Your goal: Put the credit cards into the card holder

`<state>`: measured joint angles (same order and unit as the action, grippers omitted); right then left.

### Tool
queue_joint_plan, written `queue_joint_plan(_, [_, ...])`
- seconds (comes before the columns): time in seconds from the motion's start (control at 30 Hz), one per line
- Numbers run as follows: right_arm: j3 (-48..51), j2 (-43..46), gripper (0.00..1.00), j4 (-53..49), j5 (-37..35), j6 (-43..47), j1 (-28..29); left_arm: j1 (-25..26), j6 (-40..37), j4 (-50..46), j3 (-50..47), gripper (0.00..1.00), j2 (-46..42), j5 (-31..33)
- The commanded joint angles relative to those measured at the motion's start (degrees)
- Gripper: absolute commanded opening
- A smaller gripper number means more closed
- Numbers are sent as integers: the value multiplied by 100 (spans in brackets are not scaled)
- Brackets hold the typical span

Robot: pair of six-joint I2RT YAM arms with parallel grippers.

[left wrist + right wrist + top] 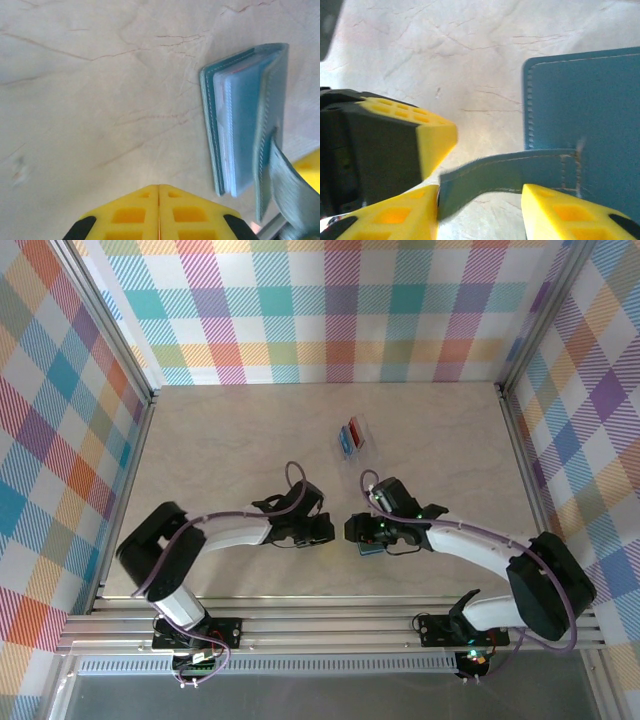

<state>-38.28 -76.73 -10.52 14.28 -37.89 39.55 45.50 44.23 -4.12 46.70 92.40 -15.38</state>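
Left fingers (150,200) shut, empty, beside the soft teal-blue folding card holder (245,115) on the pale bench (100,100); right fingers (560,210) part open, its snap tab (510,175) between them

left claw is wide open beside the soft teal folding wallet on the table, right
No: the left claw is shut, yellow fingers pressed together, as the left wrist view shows. It is beside the soft teal folding wallet on the pale table.
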Motion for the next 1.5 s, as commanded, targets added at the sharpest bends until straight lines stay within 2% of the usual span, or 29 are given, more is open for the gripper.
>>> queue_joint_plan(0.0, [-331, -245, 52, 76, 966, 262, -4, -100, -86, -681, -113, 11, -581, 382])
queue_joint_plan(0.07, [-511, -410, 55, 150, 1473, 323, 0, -195, -98, -871, -211, 12, -915, 395])
queue_joint_plan(0.23, [-686, -536, 59, 327, 1988, 249, -51, -335, -122, -1513, -224, 16, -1944, 542])
queue_joint_plan(0.33, [-753, -247, 59, -134, 1411, 376, -81, -331, -269, -1872, 47, 20, -2273, 505])
queue_joint_plan(0.4, [-559, 202, 57, -212, 1136, 298, -313, -322, -439, -2027, 400, 22, -2208, 307])
queue_joint_plan(0.5, [-313, 791, 49, -510, 910, 180, -747, -199, -628, -2087, 910, 22, -1833, 154])
queue_joint_plan(0.67, [172, 1389, 44, -734, 716, 68, -1293, 244, -887, -2063, 1974, 22, -641, -7])
queue_joint_plan(0.77, [463, 1566, 44, -689, 810, 8, -1541, 441, -977, -2118, 2604, 19, 213, -76])
queue_joint_plan(0.93, [944, 1711, 50, -593, 768, -12, -1850, 522, -999, -2110, 3050, 16, 1179, -141])
queue_joint_plan(1.13, [1200, 1436, 62, -274, 698, 57, -1934, 514, -1104, -2164, 3213, 15, 1893, -121])
queue_joint_plan(1.47, [1116, 472, 63, 284, 1085, 195, -1938, 505, -1160, -2182, 2781, 14, 2061, 172])
